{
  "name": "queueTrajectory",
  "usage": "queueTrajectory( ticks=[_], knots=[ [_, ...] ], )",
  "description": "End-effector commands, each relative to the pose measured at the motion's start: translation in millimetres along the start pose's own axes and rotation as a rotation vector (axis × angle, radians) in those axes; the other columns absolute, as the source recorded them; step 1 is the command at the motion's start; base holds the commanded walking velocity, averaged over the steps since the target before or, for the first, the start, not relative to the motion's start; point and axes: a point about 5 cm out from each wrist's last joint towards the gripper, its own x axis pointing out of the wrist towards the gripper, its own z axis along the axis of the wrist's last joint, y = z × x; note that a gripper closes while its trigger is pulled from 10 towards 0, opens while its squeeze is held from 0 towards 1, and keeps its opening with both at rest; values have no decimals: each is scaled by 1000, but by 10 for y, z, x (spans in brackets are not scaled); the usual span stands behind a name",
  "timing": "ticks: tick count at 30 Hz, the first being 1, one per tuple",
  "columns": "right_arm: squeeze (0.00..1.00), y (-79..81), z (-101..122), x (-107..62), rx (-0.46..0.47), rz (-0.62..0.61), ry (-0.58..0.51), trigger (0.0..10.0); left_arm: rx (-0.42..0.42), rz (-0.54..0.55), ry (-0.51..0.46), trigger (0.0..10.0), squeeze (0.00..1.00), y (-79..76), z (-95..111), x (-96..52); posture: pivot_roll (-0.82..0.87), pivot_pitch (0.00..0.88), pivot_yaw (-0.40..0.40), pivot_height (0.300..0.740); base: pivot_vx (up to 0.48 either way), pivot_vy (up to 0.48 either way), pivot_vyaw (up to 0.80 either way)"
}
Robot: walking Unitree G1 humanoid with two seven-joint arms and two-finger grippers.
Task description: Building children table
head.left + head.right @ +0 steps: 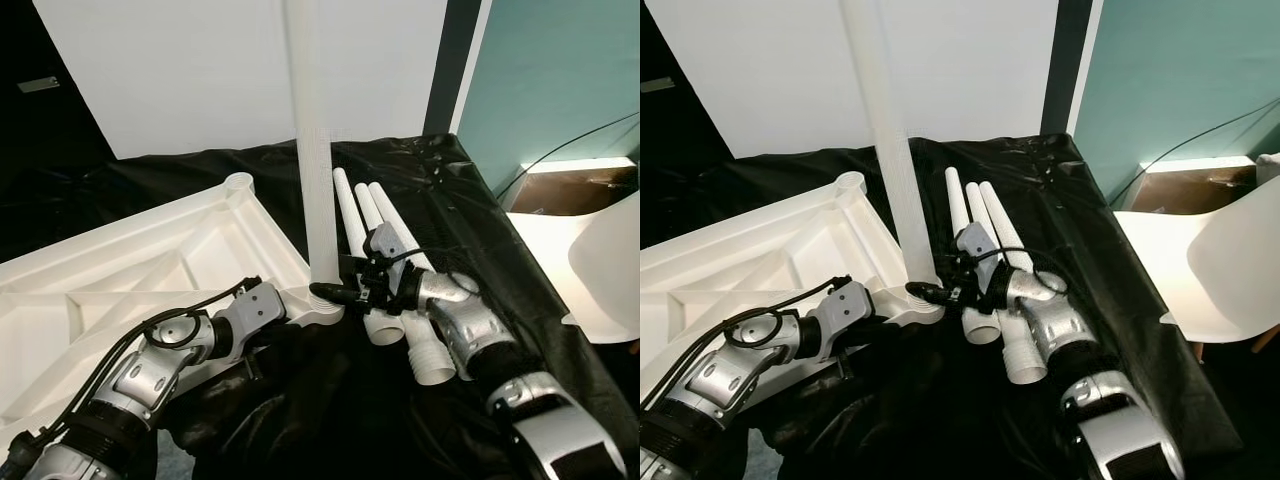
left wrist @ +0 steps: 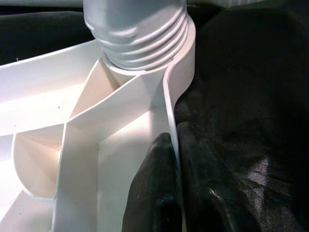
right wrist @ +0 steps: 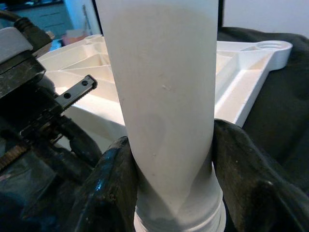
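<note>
Both arms reach inward, left gripper [image 2: 176,188] pinched closed low, right gripper [image 3: 169,179] clamped, wrist bent.

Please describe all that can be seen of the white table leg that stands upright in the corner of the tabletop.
The upright leg is a long white tube, plastic by its look, running up past the frame's top. Its ridged, threaded foot sits in the round corner socket of the upturned tabletop. It stands almost vertical. The right gripper clasps it just above the thread, one black finger on each side. The left gripper pinches the tabletop's rim beside the socket.
</note>
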Motion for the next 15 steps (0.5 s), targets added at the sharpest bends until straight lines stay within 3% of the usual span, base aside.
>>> queueTrajectory(
  ticks=[1,2,3,6,13,14,15],
  knots=[
    [0,-64,-75,-82,8,-246,-14,0,-43,-195,87,10000,0,-267,-219,80,76,0,19,740,0,0,0],
    [0,-64,-75,-82,8,-246,-14,0,-43,-195,87,10000,0,-267,-219,80,76,0,19,740,0,0,0],
    [0,-1,-91,-143,12,-477,-94,0,-42,-196,87,10000,0,-267,-217,80,76,0,24,740,0,0,0],
    [0,-50,-87,-197,-1,-584,-105,0,-40,-196,88,10000,0,-259,-214,75,75,0,26,740,0,0,0],
    [0,-171,-81,-235,-28,-662,-81,0,-38,-197,90,10000,0,-252,-212,70,71,0,30,740,0,0,0],
    [0,-145,-84,-198,-32,-624,-71,9922,-37,-198,91,10000,0,-256,-211,73,72,0,28,740,0,0,0],
    [0,-116,-78,-166,-30,-587,-71,10000,-37,-200,90,10000,0,-259,-209,76,73,0,27,740,0,0,0]
  ],
)
